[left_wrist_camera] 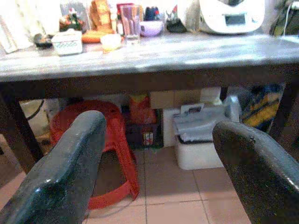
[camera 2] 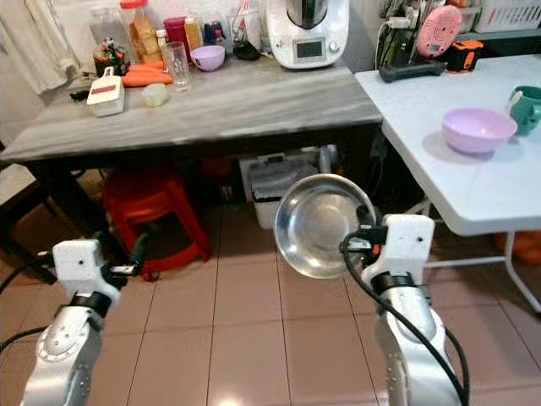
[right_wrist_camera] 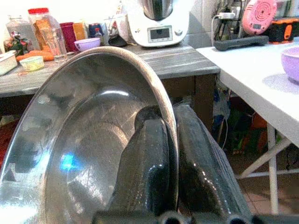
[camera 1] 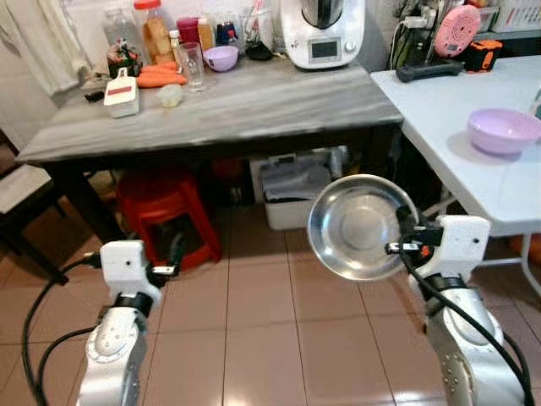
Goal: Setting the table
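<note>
Right gripper clenched on the steel bowl's rim — white table lies upper right; left gripper released, idle.

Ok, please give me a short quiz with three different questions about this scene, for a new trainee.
1. True or false: the right claw grips the steel bowl by its rim.
2. Which claw is open? A) left B) right
3. Fill in: the purple bowl sits on the ____ table.

Key: 1 true, one finger on each side of the rim. 2 A, the left claw holds nothing. 3 white.
</note>
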`<state>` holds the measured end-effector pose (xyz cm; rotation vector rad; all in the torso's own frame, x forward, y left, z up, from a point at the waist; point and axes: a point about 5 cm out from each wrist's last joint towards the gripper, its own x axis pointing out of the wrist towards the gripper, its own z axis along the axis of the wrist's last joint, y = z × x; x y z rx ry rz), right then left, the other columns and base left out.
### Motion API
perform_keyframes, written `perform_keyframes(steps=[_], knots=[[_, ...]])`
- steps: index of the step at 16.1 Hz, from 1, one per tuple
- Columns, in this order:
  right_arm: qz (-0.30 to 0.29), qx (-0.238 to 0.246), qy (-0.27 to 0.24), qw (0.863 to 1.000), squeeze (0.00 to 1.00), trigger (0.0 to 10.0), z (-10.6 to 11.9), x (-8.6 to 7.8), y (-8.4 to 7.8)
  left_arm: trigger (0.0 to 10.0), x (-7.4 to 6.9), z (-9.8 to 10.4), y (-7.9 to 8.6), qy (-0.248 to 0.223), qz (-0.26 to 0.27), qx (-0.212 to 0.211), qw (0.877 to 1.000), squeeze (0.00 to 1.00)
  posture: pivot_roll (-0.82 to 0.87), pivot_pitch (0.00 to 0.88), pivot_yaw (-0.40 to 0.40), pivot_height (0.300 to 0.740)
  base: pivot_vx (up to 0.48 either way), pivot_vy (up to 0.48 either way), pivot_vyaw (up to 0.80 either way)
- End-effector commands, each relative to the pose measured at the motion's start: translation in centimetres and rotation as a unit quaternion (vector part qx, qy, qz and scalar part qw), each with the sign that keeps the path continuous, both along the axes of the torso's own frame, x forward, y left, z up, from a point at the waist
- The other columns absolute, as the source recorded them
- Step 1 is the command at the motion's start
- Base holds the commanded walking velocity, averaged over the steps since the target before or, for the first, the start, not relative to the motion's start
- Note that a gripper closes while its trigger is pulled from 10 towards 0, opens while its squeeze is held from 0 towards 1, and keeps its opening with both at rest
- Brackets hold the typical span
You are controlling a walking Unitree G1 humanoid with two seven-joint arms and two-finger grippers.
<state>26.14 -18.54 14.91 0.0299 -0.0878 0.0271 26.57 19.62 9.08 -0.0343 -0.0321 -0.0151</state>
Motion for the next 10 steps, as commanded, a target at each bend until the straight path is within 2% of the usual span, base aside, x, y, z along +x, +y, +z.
perform_keyframes(steps=[1,4,10], knots=[[0.019,0.008,-0.017,1.000,0.00,10.0,0.68,0.32,0.78,10.0,0.10,0.23,0.23,-0.003,0.002,0.009,1.000,0.00,-0.08,0.014,0.101,0.740,0.330,0.000,0.79],[0.019,0.007,-0.018,1.000,0.00,10.0,0.64,0.33,0.78,10.0,0.26,0.24,-0.08,-0.003,-0.006,0.006,1.000,0.00,-0.08,0.013,0.102,0.740,0.342,0.000,0.79],[0.007,0.026,-0.023,0.999,0.00,10.0,0.65,0.53,0.83,10.0,0.71,0.29,-0.63,-0.003,-0.018,0.002,1.000,0.00,-0.08,0.002,0.108,0.740,0.374,0.000,0.00]])
